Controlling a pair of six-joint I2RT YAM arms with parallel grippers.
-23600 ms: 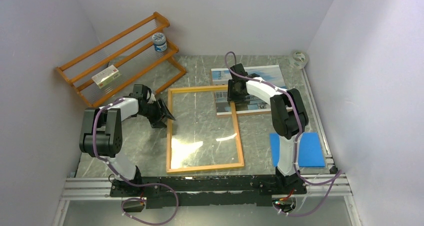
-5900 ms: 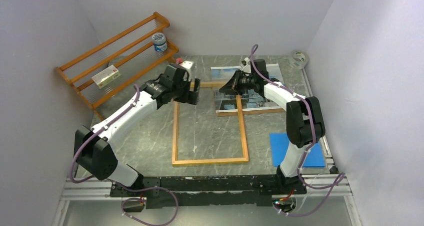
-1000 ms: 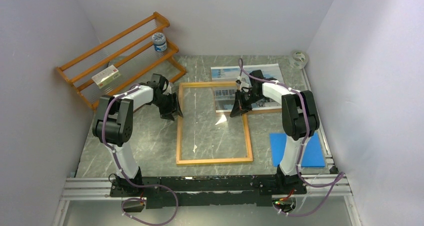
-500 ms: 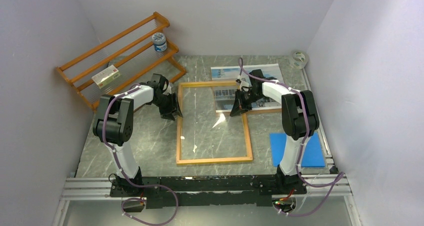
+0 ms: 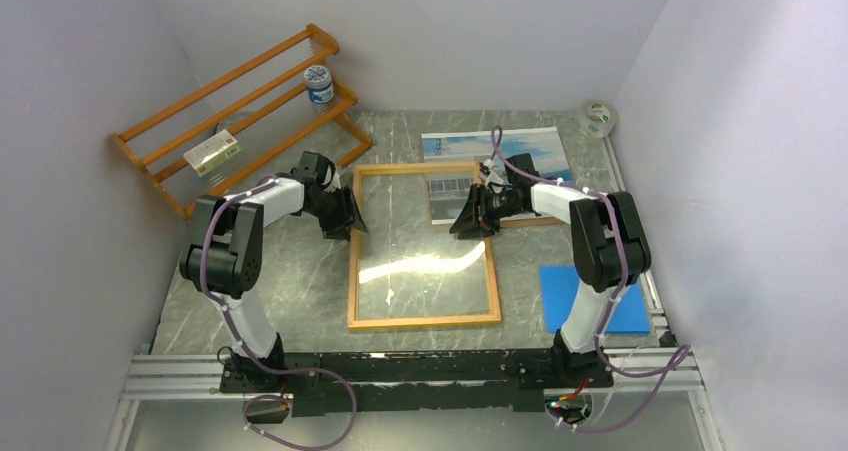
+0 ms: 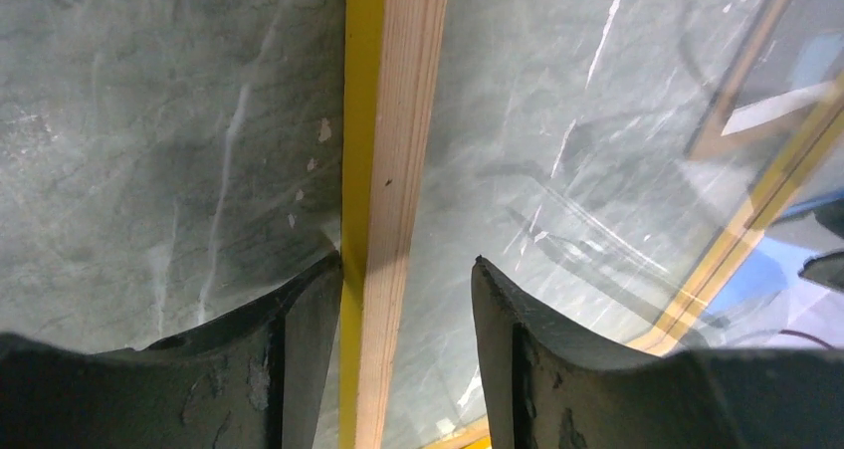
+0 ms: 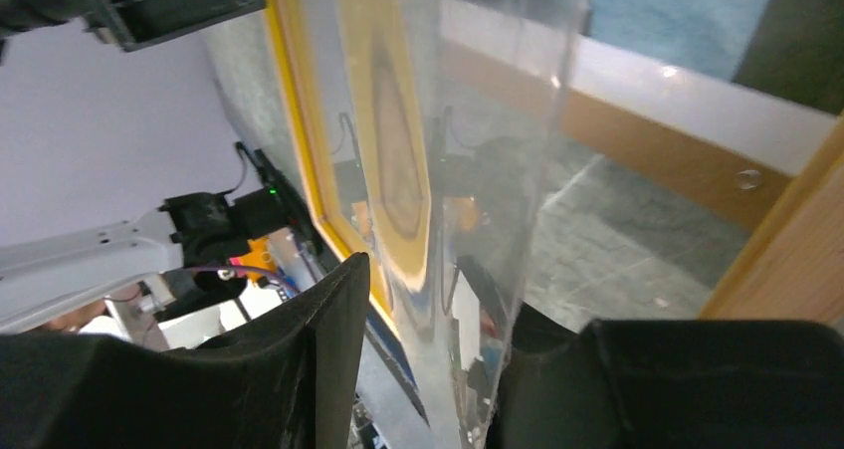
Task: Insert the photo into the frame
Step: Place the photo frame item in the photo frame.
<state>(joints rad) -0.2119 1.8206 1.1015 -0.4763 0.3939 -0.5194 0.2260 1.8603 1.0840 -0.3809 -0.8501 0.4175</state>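
Note:
The frame (image 5: 425,321) lies wood side up in the middle of the table, its clear pane (image 5: 425,261) catching glare. The photo (image 5: 520,151) lies picture up at the back right, its near left part under the frame's corner. My left gripper (image 5: 345,216) is open and straddles the frame's left rail (image 6: 398,120); the left finger touches the yellow edge and the right finger stands apart. My right gripper (image 5: 462,219) is open inside the frame's right rail. In the right wrist view its jaws (image 7: 433,270) stand either side of the pane's edge (image 7: 478,120).
A brown backing board (image 5: 530,219) lies under the photo. A blue sheet (image 5: 620,301) lies at the right front. The orange slatted rack (image 5: 240,101) at the back left holds a can (image 5: 318,83) and a small box (image 5: 212,153). A tape roll (image 5: 597,117) sits at the back right corner.
My right gripper has moved a little left and nearer, into the frame. Glare has spread across the pane. The frame's near end has shifted slightly left. The left gripper stays on the left rail.

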